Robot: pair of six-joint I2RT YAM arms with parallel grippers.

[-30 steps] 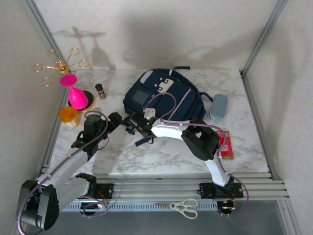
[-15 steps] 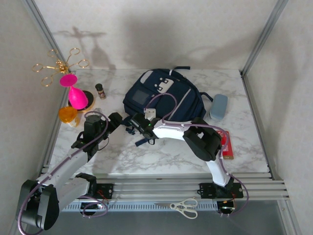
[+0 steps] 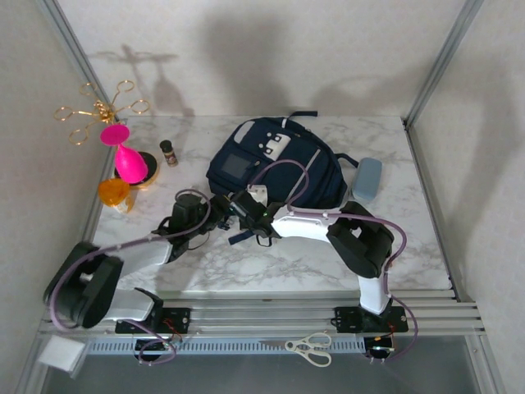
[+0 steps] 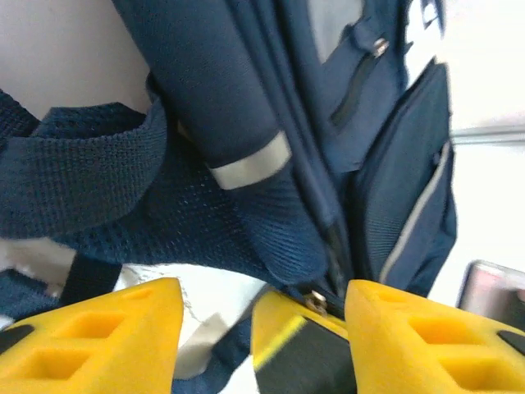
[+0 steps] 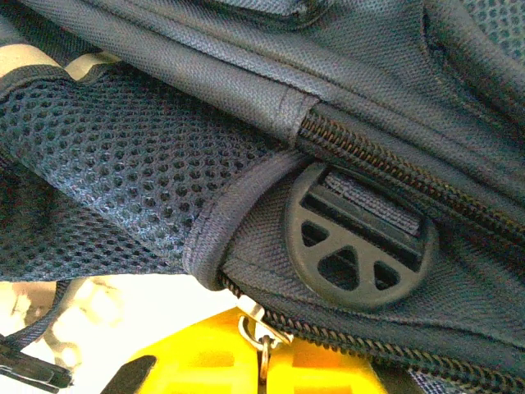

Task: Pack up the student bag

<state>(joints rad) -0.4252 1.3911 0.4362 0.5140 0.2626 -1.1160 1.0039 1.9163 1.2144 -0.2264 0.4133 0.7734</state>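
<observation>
Bag (image 3: pixel 279 160) lies flat on the marble table (image 3: pixel 246 263), upper middle of the top view, pockets up. Your two grippers meet at its near-left edge.

Right gripper (image 5: pixel 264 365): yellow fingers clenched on the metal zip pull (image 5: pixel 261 336) at bottom centre of its wrist view, with bag fabric directly above.

Left gripper (image 4: pixel 261 316): released, yellow fingers (image 4: pixel 90 336) apart at the bottom corners, nothing clamped. The bag edge is just beyond them, and the right gripper's tip with the zip pull sits in the gap.

Textures: navy woven nylon, open mesh (image 5: pixel 123 164), coarse zip teeth. There is a round black plastic buckle (image 5: pixel 359 246) with spokes. A grey band (image 4: pixel 250 162) wraps a padded strap, with ribbed webbing (image 4: pixel 74 176) to its left.

Pose: your left arm lies low, stretched from lower left toward centre. Your right arm is elbow-bent right of centre, its forearm running left, close to the table.
</observation>
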